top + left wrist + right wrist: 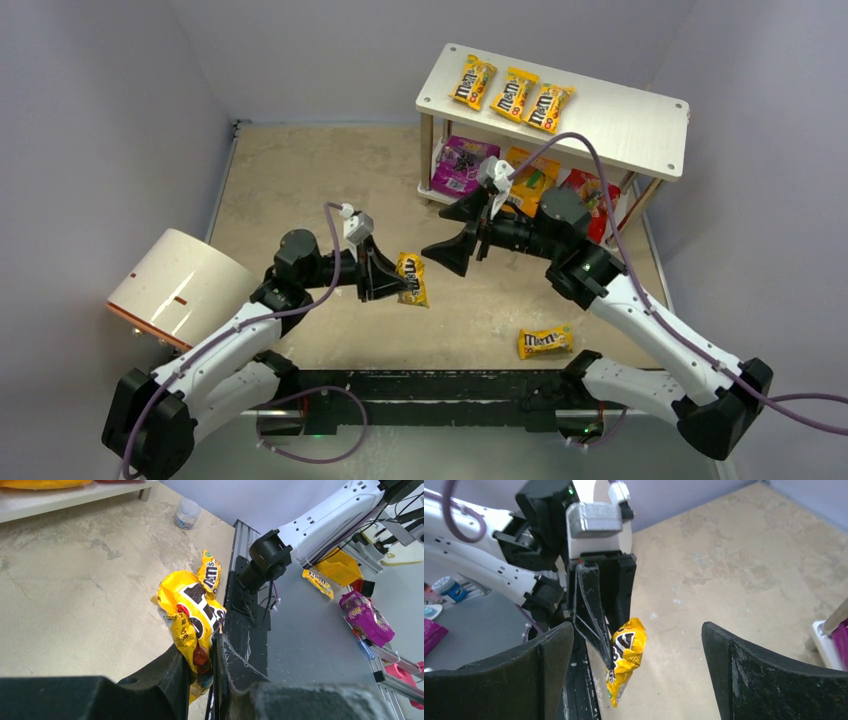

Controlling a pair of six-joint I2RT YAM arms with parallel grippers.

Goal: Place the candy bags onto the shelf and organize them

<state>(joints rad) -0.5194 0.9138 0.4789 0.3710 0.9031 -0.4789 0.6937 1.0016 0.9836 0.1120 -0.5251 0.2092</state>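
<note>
Yellow M&M's packet in grip of left hand; right hand wide open.

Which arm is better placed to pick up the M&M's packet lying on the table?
Right. The right gripper is open and empty, and the loose packet lies on its side of the table, close to that arm. The left gripper is shut on another yellow packet.

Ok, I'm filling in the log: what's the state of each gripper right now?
Left gripper: closed on an M&M's packet.
Right gripper: open, holding nothing.
</note>
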